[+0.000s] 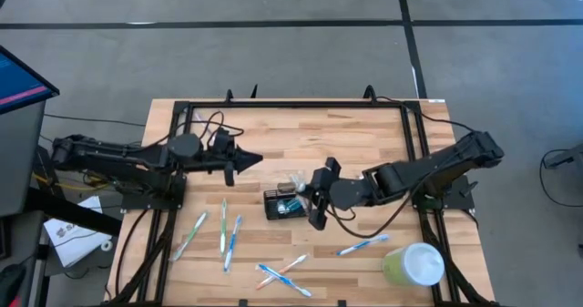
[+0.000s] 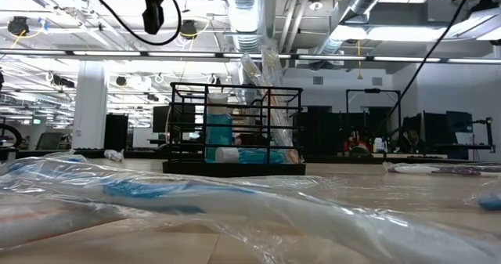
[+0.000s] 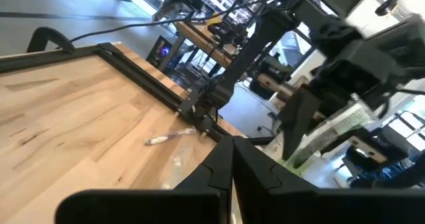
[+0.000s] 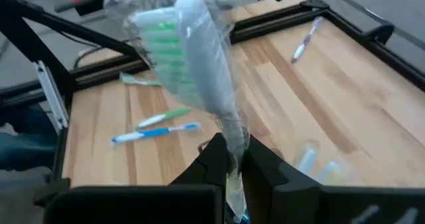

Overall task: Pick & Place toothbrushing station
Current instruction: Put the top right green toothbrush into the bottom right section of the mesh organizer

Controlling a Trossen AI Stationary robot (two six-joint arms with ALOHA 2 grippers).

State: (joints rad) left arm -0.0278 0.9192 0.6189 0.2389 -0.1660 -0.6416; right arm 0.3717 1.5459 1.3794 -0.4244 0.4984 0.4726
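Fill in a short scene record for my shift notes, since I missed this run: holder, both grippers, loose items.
station: black toothbrushing station near the table's middle, some items already in it
right gripper: right gripper beside the station, shut on a wrapped toothbrush
left gripper: left gripper shut, empty, above the wood on the left side
loose items: wrapped toothbrushes on the front part of the table
cup: pale green cup at the front right corner
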